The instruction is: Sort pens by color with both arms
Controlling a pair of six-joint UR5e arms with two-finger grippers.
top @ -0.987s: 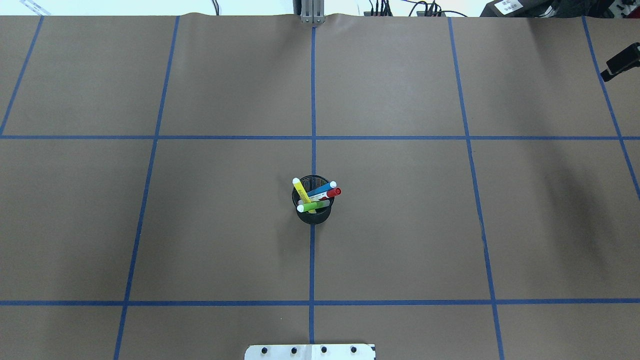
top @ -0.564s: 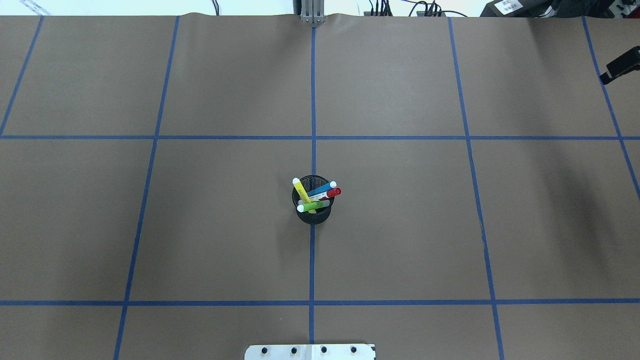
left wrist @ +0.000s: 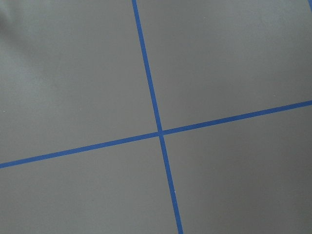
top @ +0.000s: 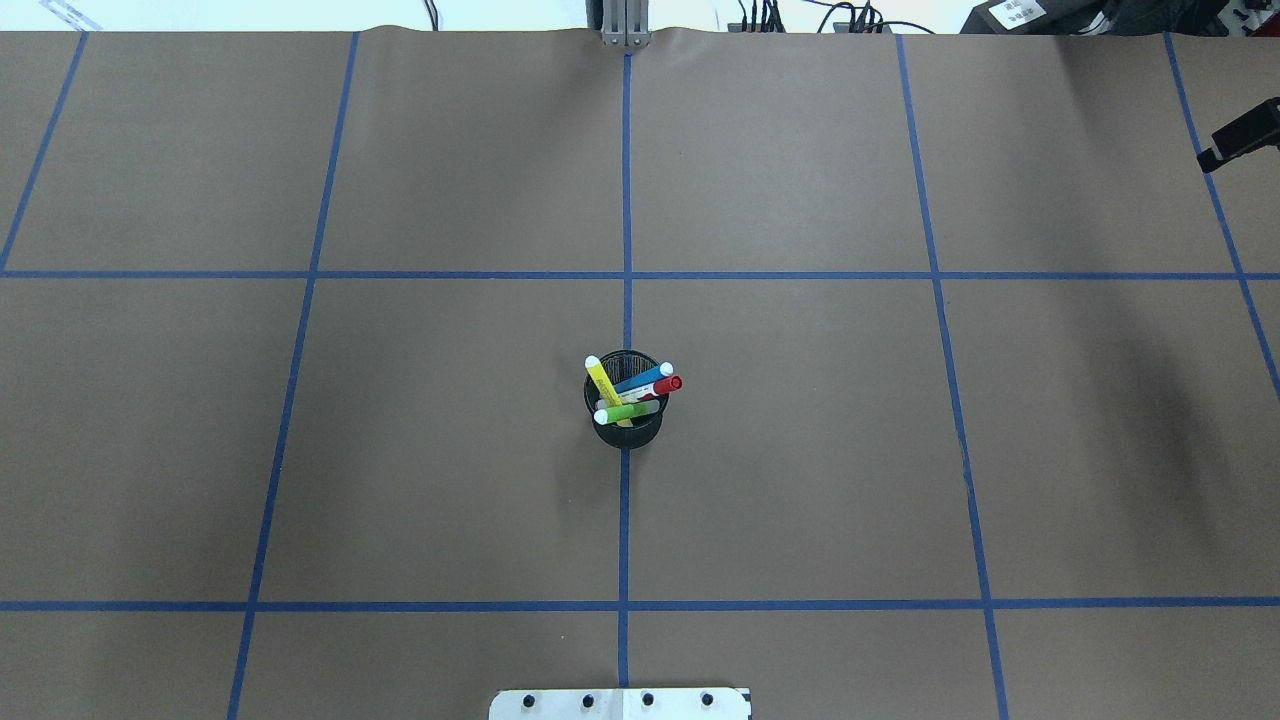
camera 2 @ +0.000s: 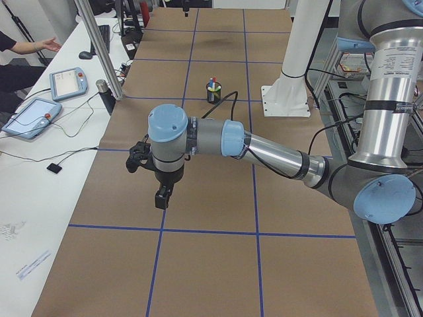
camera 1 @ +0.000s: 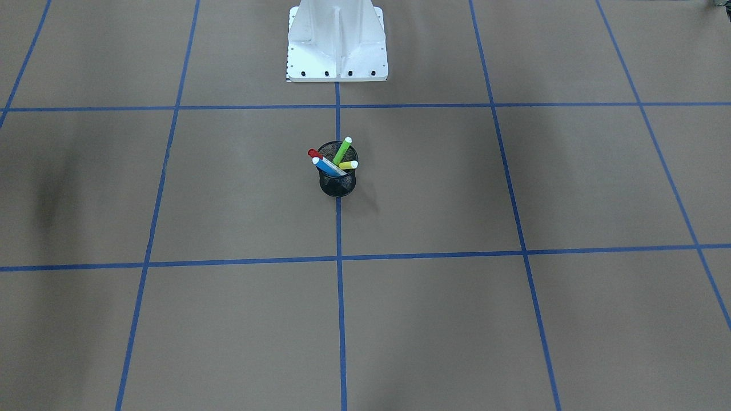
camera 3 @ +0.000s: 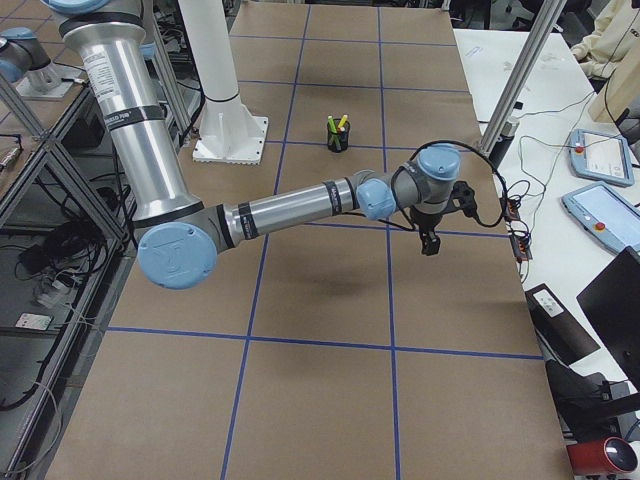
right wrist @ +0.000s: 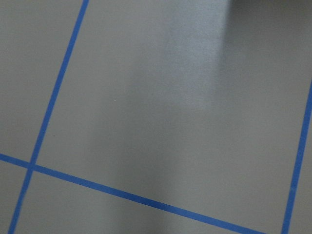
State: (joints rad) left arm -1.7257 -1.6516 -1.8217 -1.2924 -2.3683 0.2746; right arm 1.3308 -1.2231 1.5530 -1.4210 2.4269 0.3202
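Several pens stand in a black mesh cup (top: 628,430) at the table's centre: a yellow pen (top: 601,385), a blue pen (top: 645,378), a red-capped pen (top: 674,383) and a green pen (top: 622,412). The front-facing view shows the same cup (camera 1: 337,184) and green pen (camera 1: 342,150). My left gripper (camera 2: 161,198) hangs over the table far to the cup's left; I cannot tell whether it is open or shut. My right gripper (camera 3: 430,245) hangs far to the cup's right. Only a black part of the right gripper (top: 1238,133) shows overhead, and its state is unclear.
Blue tape lines divide the brown table into squares. The white robot base (camera 1: 337,43) stands on my side of the cup. Teach pendants (camera 2: 66,82) lie on a side bench, with a person's hand (camera 2: 41,45) near them. Another person (camera 3: 615,40) sits past the far edge.
The black part of my right gripper at the overhead view's right edge has shifted slightly down in the view. The cup and pens have not moved.
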